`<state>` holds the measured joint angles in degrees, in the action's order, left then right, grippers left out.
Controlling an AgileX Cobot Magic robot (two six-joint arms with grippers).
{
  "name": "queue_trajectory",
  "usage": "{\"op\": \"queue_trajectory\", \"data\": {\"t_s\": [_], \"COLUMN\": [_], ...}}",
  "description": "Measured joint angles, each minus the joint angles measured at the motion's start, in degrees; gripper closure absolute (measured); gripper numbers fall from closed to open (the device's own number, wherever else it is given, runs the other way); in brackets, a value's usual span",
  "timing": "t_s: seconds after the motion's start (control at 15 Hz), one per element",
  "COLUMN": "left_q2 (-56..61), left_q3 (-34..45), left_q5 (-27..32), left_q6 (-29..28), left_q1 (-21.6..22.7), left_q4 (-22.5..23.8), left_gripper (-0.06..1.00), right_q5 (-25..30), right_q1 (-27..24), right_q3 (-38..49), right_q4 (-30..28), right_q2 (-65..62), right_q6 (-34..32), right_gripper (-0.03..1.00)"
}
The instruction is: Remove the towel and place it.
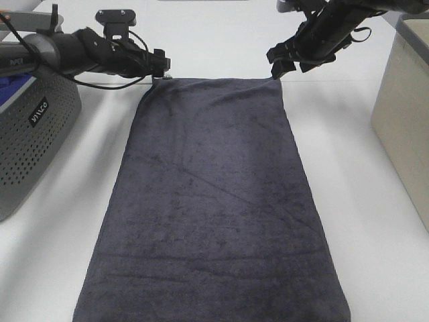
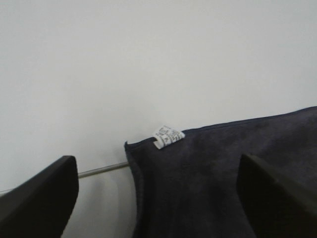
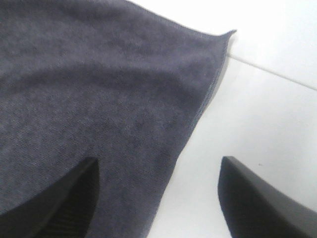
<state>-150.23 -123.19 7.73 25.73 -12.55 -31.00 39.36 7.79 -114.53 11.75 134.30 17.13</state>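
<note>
Spread flat along white table (image 1: 375,221), towel (image 1: 214,215), near edge closest. Left: grey basket (image 1: 33,134). Left gripper (image 1: 163,67) gaping wide, empty, by tagged far corner. Right gripper (image 1: 281,62) likewise wide, empty, above other far corner. Far right: beige bin (image 1: 405,114).

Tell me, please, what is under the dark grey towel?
The towel lies spread flat on the white table, which shows all around it. Nothing bulges through the cloth, but what it covers stays hidden.
</note>
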Motion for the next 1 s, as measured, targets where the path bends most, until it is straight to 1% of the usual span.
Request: {"op": "queue_trajectory", "data": {"t_s": [0.07, 0.2, 0.27, 0.47, 0.53, 0.67, 0.73, 0.8, 0.87, 0.93, 1.0], "left_q2": [1.78, 5.90, 8.37, 15.81, 18.62, 23.38, 25.61, 27.90, 29.79, 31.11, 31.91], "left_q3": [-0.06, -0.06, -0.06, -0.06, -0.06, -0.11, -0.34, -0.34, -0.34, -0.40, -0.40], "left_q5": [3.50, 13.41, 18.79, 36.84, 41.31, 45.61, 46.87, 48.13, 50.13, 52.25, 55.18], "left_q6": [0.06, 0.06, 0.06, -0.17, -1.43, -6.65, -10.14, -14.78, -19.54, -23.61, -26.76], "left_q1": [0.00, 0.00, 0.00, 0.00, 0.00, 0.00, 0.00, 0.00, 0.17, 0.69, 1.83], "left_q4": [0.29, 1.20, 1.66, 3.67, 4.53, 7.39, 10.20, 14.38, 21.83, 28.30, 34.03], "left_gripper": [0.13, 0.13, 0.13, 0.12, 0.12, 0.12, 0.12, 0.12, 0.12, 0.12, 0.12], "right_q5": [0.97, 3.95, 6.13, 15.01, 17.30, 21.60, 24.12, 26.93, 29.11, 29.97, 30.25], "right_q1": [0.00, 0.00, 0.00, 0.00, 0.00, 0.00, 0.00, 0.00, 0.00, 0.00, 0.00], "right_q3": [0.00, 0.00, 0.00, 0.00, 0.00, 0.00, 0.00, 0.00, 0.00, -0.06, -0.06], "right_q4": [0.00, 0.40, 0.46, 0.34, -0.17, -0.80, -0.86, -1.09, -2.12, -3.90, -6.70], "right_q2": [-1.72, -5.21, -6.82, -11.17, -13.01, -16.21, -17.70, -19.08, -20.40, -21.66, -22.98], "right_q6": [-0.17, -0.40, -0.40, -0.74, -0.97, -2.58, -4.58, -6.70, -8.48, -11.40, -15.76], "right_gripper": [0.30, 0.30, 0.30, 0.30, 0.30, 0.30, 0.30, 0.30, 0.30, 0.30, 0.30]}}
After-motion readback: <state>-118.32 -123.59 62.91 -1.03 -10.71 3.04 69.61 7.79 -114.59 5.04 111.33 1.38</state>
